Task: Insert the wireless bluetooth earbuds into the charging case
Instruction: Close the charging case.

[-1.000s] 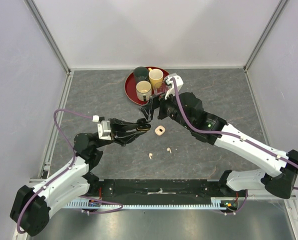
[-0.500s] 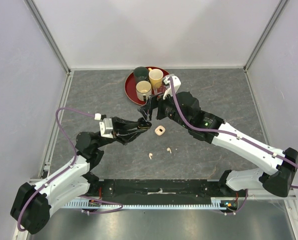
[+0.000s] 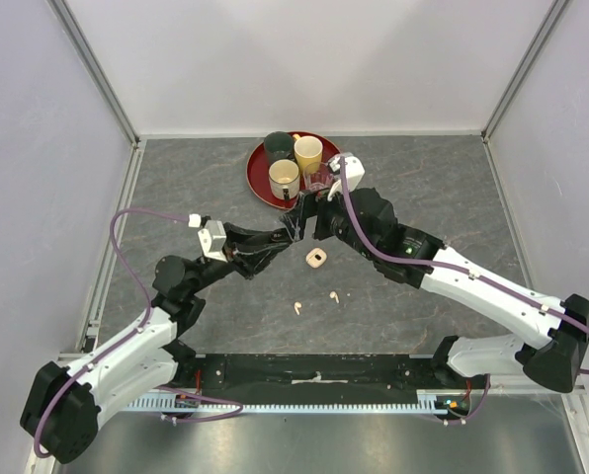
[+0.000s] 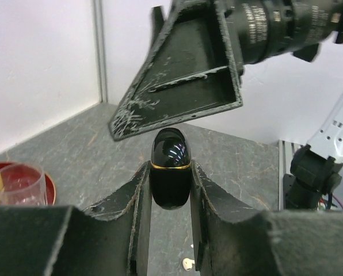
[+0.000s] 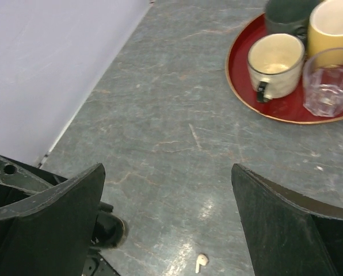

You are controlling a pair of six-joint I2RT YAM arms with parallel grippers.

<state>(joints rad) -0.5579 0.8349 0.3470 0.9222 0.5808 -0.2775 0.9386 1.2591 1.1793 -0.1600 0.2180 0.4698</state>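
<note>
Black and glossy, with a thin gold band around it, the charging case (image 4: 170, 167) stands upright in the left gripper (image 3: 289, 233), whose jaws are clamped on its lower half. The case is in the air, just in front of the near rim of the red tray (image 3: 251, 174).

Compared with one second ago, the left gripper has lowered the case a little and carried it closer to the tray. The right gripper (image 5: 168, 168) has come to meet it there. Its jaws are wide apart and hold nothing, and in the left wrist view one of its fingers (image 4: 177, 86) hangs just above the top of the case, not touching it.

The case looks closed at the band. So this is probably a two-handed opening: one arm holds the case and the other arm must lift the lid.

Two cream-white earbuds (image 3: 297, 307) (image 3: 332, 295) lie on the table, further from the tray, toward the arm bases. A small cream-white object (image 3: 316, 258), perhaps a second case, lies between them and the tray. No black earbuds can be seen.
</note>
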